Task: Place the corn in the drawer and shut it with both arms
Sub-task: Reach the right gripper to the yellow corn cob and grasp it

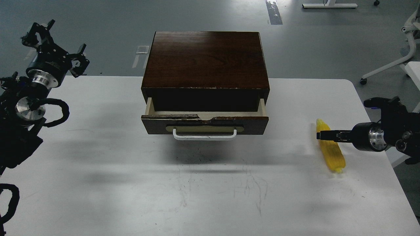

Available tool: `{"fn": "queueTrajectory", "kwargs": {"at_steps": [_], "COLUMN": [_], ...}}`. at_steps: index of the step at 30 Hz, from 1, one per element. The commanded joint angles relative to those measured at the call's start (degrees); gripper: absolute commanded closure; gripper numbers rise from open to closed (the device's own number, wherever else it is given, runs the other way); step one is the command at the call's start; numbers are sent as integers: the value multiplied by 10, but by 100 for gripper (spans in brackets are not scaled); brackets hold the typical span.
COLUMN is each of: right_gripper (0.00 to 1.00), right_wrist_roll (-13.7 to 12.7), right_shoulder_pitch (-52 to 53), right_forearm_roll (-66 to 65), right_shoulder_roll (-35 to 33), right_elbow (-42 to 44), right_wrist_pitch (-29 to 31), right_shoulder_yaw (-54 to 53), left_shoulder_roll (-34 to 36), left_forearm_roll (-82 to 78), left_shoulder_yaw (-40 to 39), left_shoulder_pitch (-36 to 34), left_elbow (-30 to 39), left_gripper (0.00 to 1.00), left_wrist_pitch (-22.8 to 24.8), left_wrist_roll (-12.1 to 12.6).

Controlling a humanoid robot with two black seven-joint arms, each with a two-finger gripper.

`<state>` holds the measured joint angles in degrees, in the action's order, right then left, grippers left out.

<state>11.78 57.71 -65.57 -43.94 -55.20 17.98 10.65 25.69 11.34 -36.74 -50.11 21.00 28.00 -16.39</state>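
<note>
The yellow corn (332, 155) lies on the white table (210, 190) at the right, its tapered end pointing away from me. The dark brown drawer (205, 124) with its white bar handle (204, 136) stands partly pulled out of the cabinet (205, 60); what little shows of its inside holds nothing. My right gripper (323, 135) reaches in from the right and sits over the corn's upper part. It is seen side-on and thin, so its fingers cannot be told apart. My left gripper (52, 42) is raised at the far left, away from the cabinet, prongs spread and empty.
The table's right edge runs just past the corn. White chair legs (387, 67) stand on the grey floor at the far right. My left arm's thick joints and cables (26, 111) fill the left edge.
</note>
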Motion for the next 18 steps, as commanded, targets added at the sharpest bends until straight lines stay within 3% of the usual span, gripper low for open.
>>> {"fn": "queueTrajectory", "kwargs": {"at_steps": [1,5,9,11,18], "right_gripper": [25,34,71,81,85], "right_wrist_roll": [-4,-4,-1,-1,7], "right_shoulder_pitch": [-14,-15,-15,-11,71], "right_forearm_roll": [0,2,3,3,11], "right_shoulder_roll": [3,5,5,4,-39], "right_elbow": [6,15,8,9,-51], "right_wrist_pitch": [-12,-29,-29,-29,-28], "right_shoulder_yaw": [15,18,18,18,-4], "left_shoulder_roll": [1,-1,-1,0,11], "left_forearm_roll": [4,4,4,4,3], "left_shoulder_yaw": [-1,-2,-1,-1,-1], "left_shoulder_pitch": [0,1,5,4,5], "left_elbow": [-1,-4,-4,-4,-4], "left_gripper": [2,2,2,2,2], "left_wrist_pitch": [0,0,0,0,0], "left_wrist_roll": [0,-1,0,0,0]}}
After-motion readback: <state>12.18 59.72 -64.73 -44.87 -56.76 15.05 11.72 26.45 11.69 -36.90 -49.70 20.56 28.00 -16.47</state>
